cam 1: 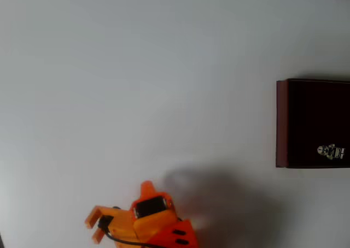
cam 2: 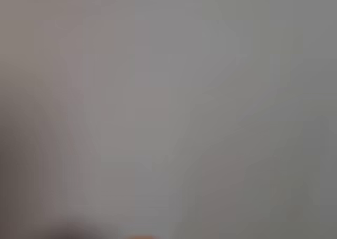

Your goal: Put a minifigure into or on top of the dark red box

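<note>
Minifigure already lies in the dark red box. I judge it light, rigid, slippery; pinch torso. Hand looks released, empty.

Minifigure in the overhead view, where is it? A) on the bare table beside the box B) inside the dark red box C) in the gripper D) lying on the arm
B: the minifigure lies on the dark inside of the box, near its lower right, far from the orange gripper at the bottom left of the overhead view.
</note>
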